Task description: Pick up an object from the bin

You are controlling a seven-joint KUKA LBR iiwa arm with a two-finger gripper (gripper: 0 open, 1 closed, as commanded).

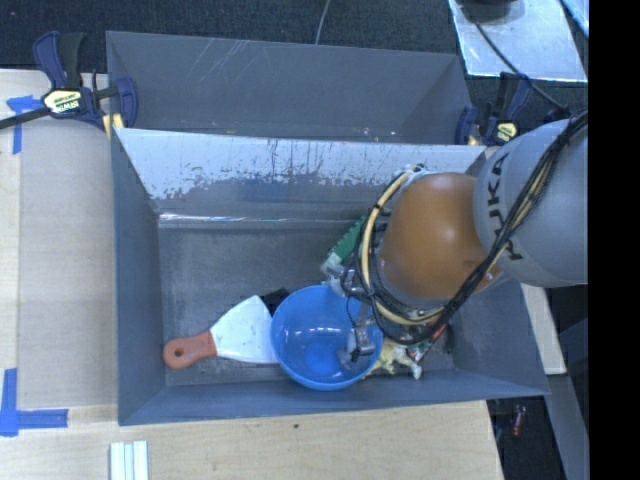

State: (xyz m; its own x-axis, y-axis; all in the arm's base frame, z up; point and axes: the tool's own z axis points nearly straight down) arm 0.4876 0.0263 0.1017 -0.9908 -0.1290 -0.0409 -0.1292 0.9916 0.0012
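Observation:
A round blue bowl (312,340) sits upright on the bin floor near the front wall, right of centre. My gripper (357,348) comes down under the arm's orange cover at the bowl's right rim, its tip just inside the rim. A white scraper (243,332) with a reddish-brown handle lies flat left of the bowl, its blade touching the bowl's left side. A small yellow and white thing (402,364) lies just right of the gripper, partly hidden. A green thing (348,240) pokes out behind the cover.
A small black thing (272,299) sits behind the bowl beside the scraper's blade. The arm and its cover hide the bin's right side. The left and back of the floor hold nothing else that I can see.

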